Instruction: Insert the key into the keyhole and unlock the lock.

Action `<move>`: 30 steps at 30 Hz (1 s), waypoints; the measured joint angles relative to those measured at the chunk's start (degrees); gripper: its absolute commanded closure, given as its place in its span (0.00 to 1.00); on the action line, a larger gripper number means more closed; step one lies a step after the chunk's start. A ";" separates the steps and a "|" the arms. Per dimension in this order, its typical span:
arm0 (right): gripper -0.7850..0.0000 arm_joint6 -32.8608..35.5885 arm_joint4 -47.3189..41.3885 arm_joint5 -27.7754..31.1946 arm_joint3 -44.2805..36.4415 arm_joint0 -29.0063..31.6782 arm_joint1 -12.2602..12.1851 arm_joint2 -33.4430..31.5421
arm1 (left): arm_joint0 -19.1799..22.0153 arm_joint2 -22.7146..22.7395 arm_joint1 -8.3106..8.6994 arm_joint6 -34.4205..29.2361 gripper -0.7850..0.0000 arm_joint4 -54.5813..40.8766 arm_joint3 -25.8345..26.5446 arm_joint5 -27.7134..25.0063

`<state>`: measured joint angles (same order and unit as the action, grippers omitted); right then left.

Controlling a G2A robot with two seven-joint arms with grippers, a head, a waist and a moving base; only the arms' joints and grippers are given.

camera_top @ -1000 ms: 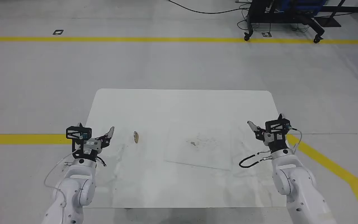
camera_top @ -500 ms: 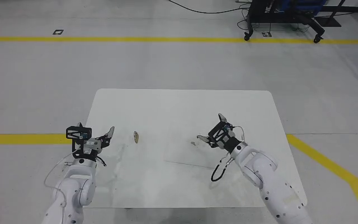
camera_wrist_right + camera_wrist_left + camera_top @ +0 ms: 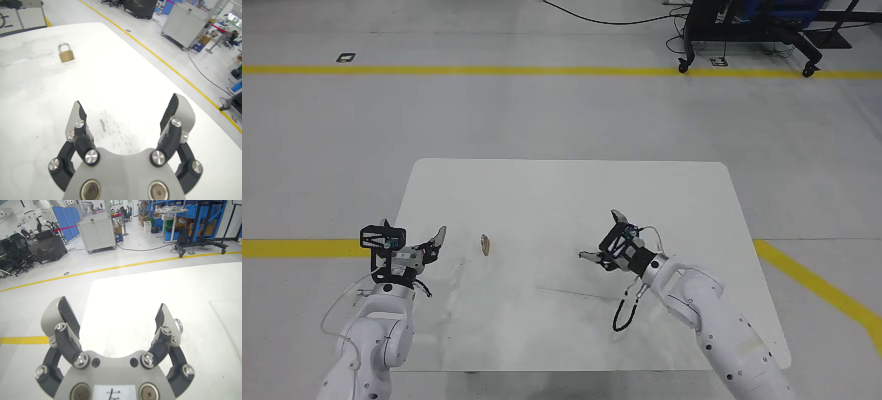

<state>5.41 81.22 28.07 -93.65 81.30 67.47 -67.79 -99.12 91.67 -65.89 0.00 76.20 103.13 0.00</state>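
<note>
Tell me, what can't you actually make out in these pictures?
- Key: in the right wrist view, a dark sliver ahead of the right claw is too small to call a key.
- Keyhole: the padlock sits too far off in the right wrist view, tiny in the top view.
- Padlock body: in the left wrist view, a finger of the left claw hides all but a metal loop.
</note>
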 measured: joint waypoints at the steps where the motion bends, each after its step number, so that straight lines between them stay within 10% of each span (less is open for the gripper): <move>1: 0.00 0.37 -1.34 2.80 1.53 -0.99 -0.05 0.09 | 0.00 0.00 0.00 0.00 0.00 0.00 0.00 0.00; 2: 0.00 1.17 -2.48 5.47 3.07 -2.12 -0.08 0.24 | 0.00 0.00 0.00 0.00 0.00 0.00 0.00 0.00; 5: 0.43 7.41 -4.01 12.25 7.54 -6.17 -0.10 1.56 | 0.00 0.00 0.00 0.00 0.00 0.00 0.00 0.00; 10: 0.34 15.43 -4.73 15.21 10.12 -9.23 0.13 4.16 | 0.00 0.00 0.00 0.00 0.00 0.00 0.00 0.00; 12: 0.51 17.52 -4.52 14.98 10.66 -10.26 0.31 5.30 | 0.00 0.00 0.00 0.00 0.00 0.00 0.00 0.00; 20: 0.64 18.42 -4.34 14.76 11.82 -12.51 0.60 7.40 | 0.00 0.00 0.00 0.00 0.00 0.00 0.00 0.00; 23: 1.00 18.49 -4.20 14.68 12.34 -13.09 0.65 7.96 | 0.00 0.00 0.00 0.00 0.00 0.00 0.00 0.00; 30: 1.00 18.33 -3.05 14.37 12.23 -13.53 0.42 8.07 | 0.00 0.00 0.00 0.00 0.00 0.00 0.00 0.00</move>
<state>23.74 78.17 42.44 -81.42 67.77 67.89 -59.72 -99.12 91.67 -65.89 0.00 76.20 103.13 0.00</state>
